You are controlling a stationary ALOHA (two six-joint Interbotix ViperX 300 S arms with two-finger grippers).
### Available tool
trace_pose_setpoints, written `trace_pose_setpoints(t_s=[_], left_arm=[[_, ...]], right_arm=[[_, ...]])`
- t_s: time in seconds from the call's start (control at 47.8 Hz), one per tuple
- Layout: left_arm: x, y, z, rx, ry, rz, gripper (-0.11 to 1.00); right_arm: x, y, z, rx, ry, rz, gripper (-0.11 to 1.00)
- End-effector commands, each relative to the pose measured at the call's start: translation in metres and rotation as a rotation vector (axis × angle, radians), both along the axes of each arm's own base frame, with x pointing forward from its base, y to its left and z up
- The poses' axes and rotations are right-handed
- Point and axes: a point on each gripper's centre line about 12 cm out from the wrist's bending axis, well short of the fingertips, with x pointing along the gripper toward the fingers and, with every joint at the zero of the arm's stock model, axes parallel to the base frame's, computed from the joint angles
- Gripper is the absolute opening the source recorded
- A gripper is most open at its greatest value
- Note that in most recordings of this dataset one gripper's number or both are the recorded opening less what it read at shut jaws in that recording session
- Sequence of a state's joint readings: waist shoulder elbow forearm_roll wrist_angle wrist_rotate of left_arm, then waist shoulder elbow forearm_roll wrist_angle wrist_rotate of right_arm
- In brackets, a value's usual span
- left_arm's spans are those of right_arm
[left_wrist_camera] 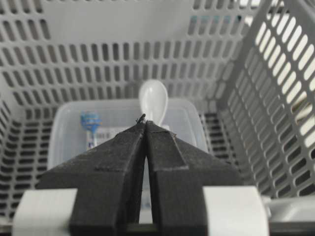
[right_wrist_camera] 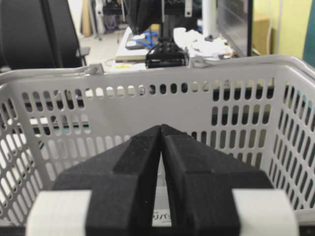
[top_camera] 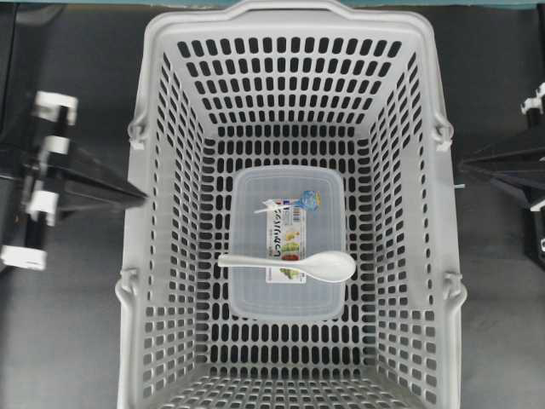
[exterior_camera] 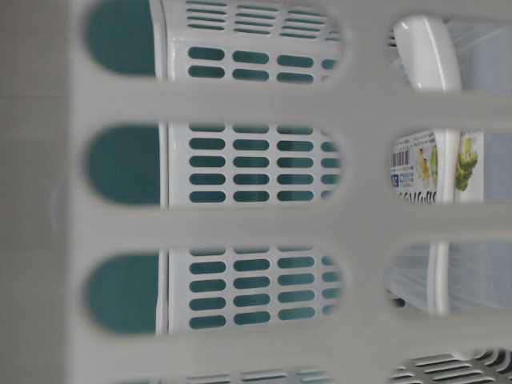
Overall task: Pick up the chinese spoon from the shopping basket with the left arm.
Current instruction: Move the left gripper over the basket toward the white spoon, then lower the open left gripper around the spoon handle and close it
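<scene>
1. The shopping basket (top_camera: 162,213) fills the middle of the overhead view; it is light grey, its walls and floor pierced with oblong slots, with handle hinges on its thick rim.
2. On its floor lies a clear rectangular food container (top_camera: 247,294) with a printed label (top_camera: 288,243) on its lid; a small blue and white picture sits at the label's upper end.
3. The chinese spoon (top_camera: 294,265) rests across the lid of that container, lying crosswise; its deep oval bowl points toward the right side of the basket, its long handle toward the left; it is glossy white and touches the label's lower part.
4. The left gripper (left_wrist_camera: 145,127) has its two black fingers pressed together, tip to tip, with nothing between them; from its own camera the tips sit in line with the spoon's bowl (left_wrist_camera: 153,101), which shows just beyond them; the gripper looks in over the basket's near rim in that view, and the overhead view shows its tip at the basket's left rim.
5. The right gripper (right_wrist_camera: 161,129) is likewise closed and empty; it stands outside the basket's right wall, its tips meeting in front of the slotted side.
6. Through the slots at table level I see the spoon's white handle (exterior_camera: 428,52) and the label's barcode edge; the rest is blurred basket wall.
</scene>
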State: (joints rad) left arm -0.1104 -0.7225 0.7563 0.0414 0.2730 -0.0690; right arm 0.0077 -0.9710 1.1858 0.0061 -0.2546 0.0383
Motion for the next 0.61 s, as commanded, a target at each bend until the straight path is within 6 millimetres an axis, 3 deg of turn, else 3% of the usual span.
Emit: trace_pose_setpoints(t_s=[0.0, 0.209, 0.418, 0.481, 0.585], left_arm=[[0.017, -0.003, 0.012, 0.008, 0.028, -0.003, 0.0], [0.058, -0.008, 0.003, 0.01, 0.171, 0.004, 0.0], [0.096, -0.017, -0.011, 0.03, 0.328, -0.003, 0.01], [0.106, -0.019, -0.015, 0.036, 0.368, -0.004, 0.08], [0.125, -0.025, -0.029, 0.044, 0.437, -0.009, 0.33]], right_arm=[[0.001, 0.001, 0.005, 0.005, -0.017, 0.006, -0.01], [0.001, 0.001, 0.004, 0.005, -0.014, 0.006, 0.02], [0.001, 0.001, 0.004, 0.006, -0.014, 0.006, 0.21], [0.001, 0.001, 0.005, 0.005, -0.017, 0.006, 0.34], [0.001, 0.001, 0.004, 0.005, -0.015, 0.006, 0.52]])
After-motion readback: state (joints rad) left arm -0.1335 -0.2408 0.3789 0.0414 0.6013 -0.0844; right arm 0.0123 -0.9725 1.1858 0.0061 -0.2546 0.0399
